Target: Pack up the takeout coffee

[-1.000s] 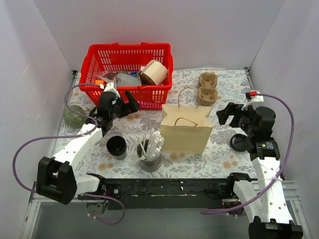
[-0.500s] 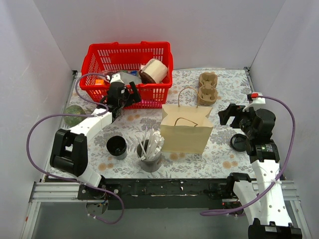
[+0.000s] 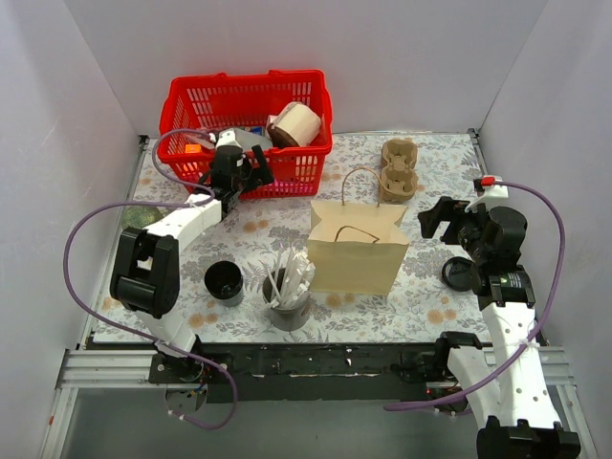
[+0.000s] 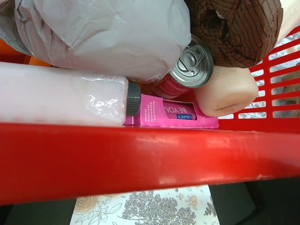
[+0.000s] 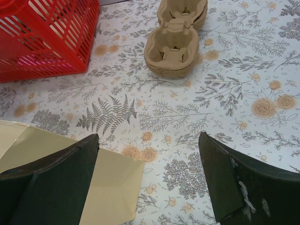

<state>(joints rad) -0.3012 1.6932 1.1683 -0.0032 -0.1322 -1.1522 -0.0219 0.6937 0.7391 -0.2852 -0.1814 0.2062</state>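
The takeout coffee is out of view in both wrist views. My left gripper (image 3: 247,174) is at the front rim of the red basket (image 3: 191,100), jaws wide open. In the left wrist view the red rim (image 4: 150,159) runs across just ahead of my gripper (image 4: 140,208), whose dark fingers show only in the bottom corners. My right gripper (image 3: 435,218) hovers open to the right of the upright paper bag (image 3: 356,247). In the right wrist view that gripper (image 5: 147,140) holds nothing, with the bag's corner (image 5: 112,183) under its left finger.
The basket holds a grey wrapped bundle (image 4: 103,33), a pale tube (image 4: 56,93), a pink box (image 4: 171,113), a can (image 4: 190,61) and a brown roll (image 4: 234,23). On the table are a lidless black cup (image 3: 223,280), a cutlery holder (image 3: 289,296), a loose black lid (image 3: 457,274) and cardboard cup carriers (image 3: 399,170).
My left arm has swung from above the table in front of the basket over to its front rim. The basket has shifted slightly towards the back wall. The right arm has barely moved.
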